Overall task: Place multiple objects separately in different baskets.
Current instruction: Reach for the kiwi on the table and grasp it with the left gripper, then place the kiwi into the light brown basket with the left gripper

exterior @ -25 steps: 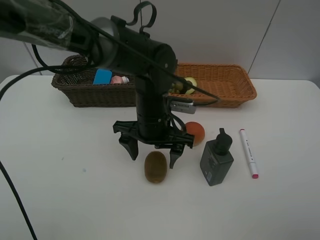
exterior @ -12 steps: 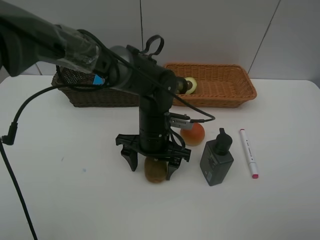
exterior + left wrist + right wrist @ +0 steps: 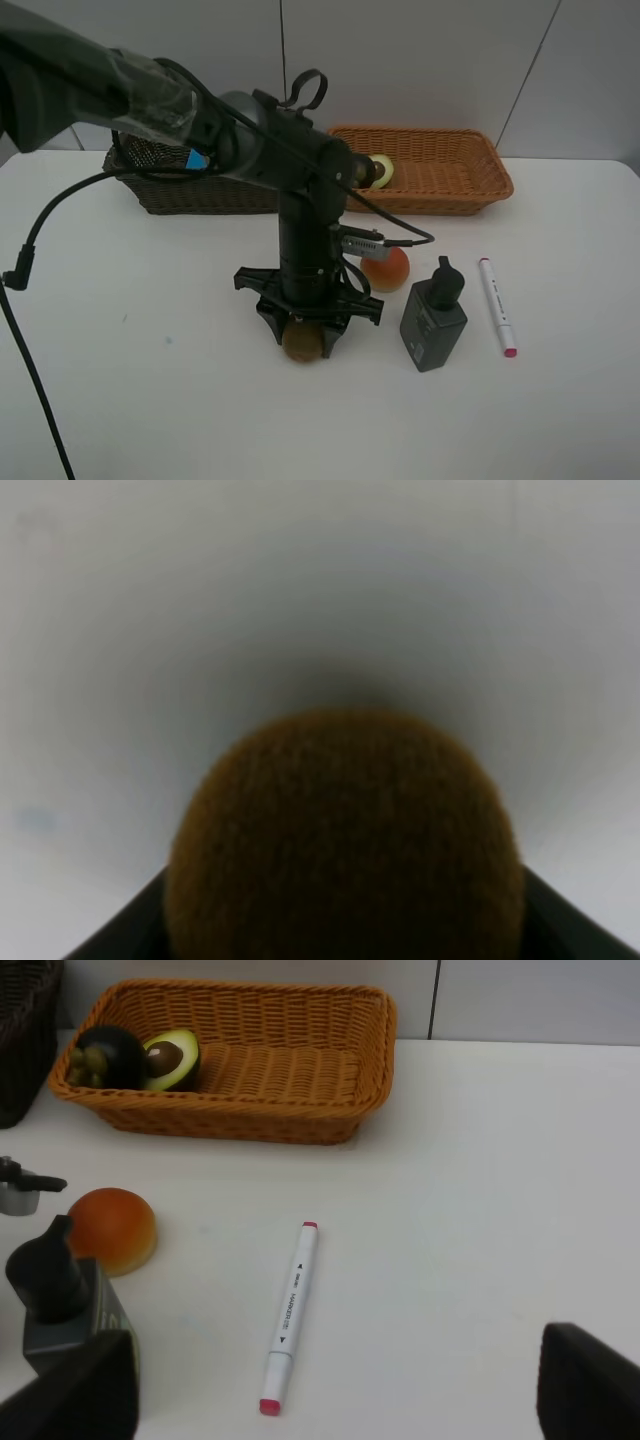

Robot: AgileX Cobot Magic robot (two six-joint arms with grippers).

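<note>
The brown kiwi (image 3: 302, 345) lies on the white table, and my left gripper (image 3: 302, 335) stands straight down over it with its fingers pressed to both sides. In the left wrist view the kiwi (image 3: 345, 840) fills the gap between the dark fingers (image 3: 560, 920). The peach (image 3: 388, 268), the dark pump bottle (image 3: 433, 318) and the white marker (image 3: 497, 306) lie to the right. The avocado half (image 3: 172, 1060) and mangosteen (image 3: 105, 1052) sit in the tan basket (image 3: 470, 185). My right gripper (image 3: 330, 1400) is open above the table near the marker (image 3: 290, 1312).
The dark brown basket (image 3: 170, 190) stands at the back left, partly hidden by my left arm, with a bit of the blue eraser (image 3: 197, 160) showing. A black cable (image 3: 30, 260) hangs along the table's left side.
My left gripper came down over the kiwi and its fingers closed in from wide apart onto the kiwi's sides. The other items have not moved.
</note>
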